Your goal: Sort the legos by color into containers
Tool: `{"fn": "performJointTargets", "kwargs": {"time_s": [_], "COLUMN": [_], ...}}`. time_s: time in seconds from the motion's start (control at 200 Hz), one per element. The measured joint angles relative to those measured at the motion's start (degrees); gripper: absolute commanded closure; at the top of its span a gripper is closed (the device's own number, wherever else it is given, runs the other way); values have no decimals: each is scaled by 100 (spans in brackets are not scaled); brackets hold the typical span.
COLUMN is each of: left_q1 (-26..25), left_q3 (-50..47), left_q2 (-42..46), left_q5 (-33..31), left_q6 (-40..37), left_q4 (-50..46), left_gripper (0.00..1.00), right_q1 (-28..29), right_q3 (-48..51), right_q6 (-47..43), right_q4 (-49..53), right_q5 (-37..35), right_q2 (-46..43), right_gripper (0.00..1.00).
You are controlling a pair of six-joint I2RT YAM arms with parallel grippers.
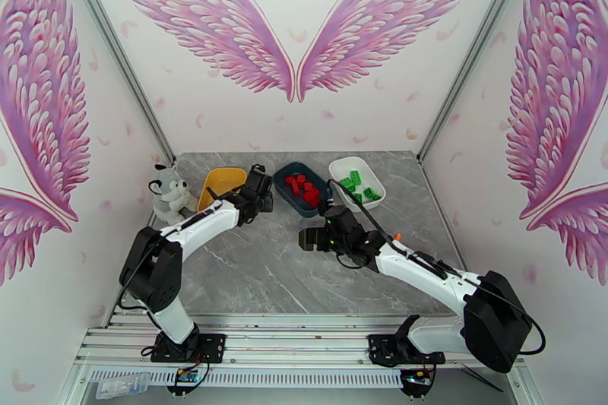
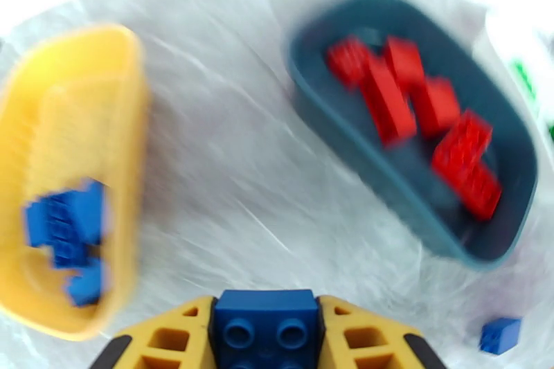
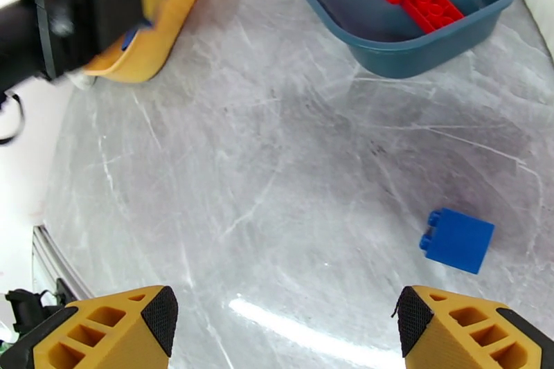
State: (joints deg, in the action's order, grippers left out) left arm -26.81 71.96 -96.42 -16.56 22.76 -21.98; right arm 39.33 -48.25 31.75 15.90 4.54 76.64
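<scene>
One blue brick [image 2: 265, 325] is clamped between the fingers of your left gripper [image 1: 258, 188], studs facing the wrist camera, so that hand is closed on a lego. It hangs over bare table [image 1: 258, 270] between the yellow tray [image 2: 131, 156] and the teal tray [image 2: 360, 156], and from above it sits just beside the yellow tray's right end. The left wrist view is blurred, but you can make out a clump of blue bricks [image 2: 66, 232] in the yellow tray's near end. A second blue brick [image 3: 457, 240] lies loose on the table on its side, studs pointing left in the right wrist view, near the teal tray's near wall but apart from it. Your right gripper [image 3: 285, 311] is above the table with its fingers spread wide and nothing between them. That loose brick sits ahead of the finger on the right of that view, off to the side of the gap rather than centred in it. The teal tray holds the red bricks [image 1: 302, 186], and the white tray [image 1: 338, 167] to its right holds the green bricks [image 1: 357, 185]. A plush husky [image 1: 171, 192] stands just left of the yellow tray at the table edge.
</scene>
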Motion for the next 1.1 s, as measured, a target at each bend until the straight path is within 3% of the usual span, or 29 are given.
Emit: {"fn": "performJointTargets", "kwargs": {"time_s": [0.185, 0.3, 0.425, 0.705, 0.905, 1.1], "left_q1": [964, 1351, 1390, 579, -195, -1060], "left_q3": [0, 2, 2, -243, -837, -1366], "left_q2": [-9, -181, -297, 70, 503, 308], "left_q5": [48, 151, 269, 179, 177, 136], "left_q6": [0, 7, 68, 83, 382, 737], "left_q4": [-4, -4, -7, 120, 643, 1150], "left_gripper": [63, 47, 32, 20, 15, 12], "right_q1": [0, 2, 2, 0, -59, -503], "right_q3": [0, 0, 0, 0, 0, 186], "right_q6": [0, 0, 0, 24, 184, 452], "right_q4": [-37, -35, -35, 59, 450, 758], "right_q5": [138, 173, 173, -188, -1049, -1897], "right_q2": [76, 107, 111, 127, -83, -907], "right_gripper": [11, 11, 9, 7, 0, 1]}}
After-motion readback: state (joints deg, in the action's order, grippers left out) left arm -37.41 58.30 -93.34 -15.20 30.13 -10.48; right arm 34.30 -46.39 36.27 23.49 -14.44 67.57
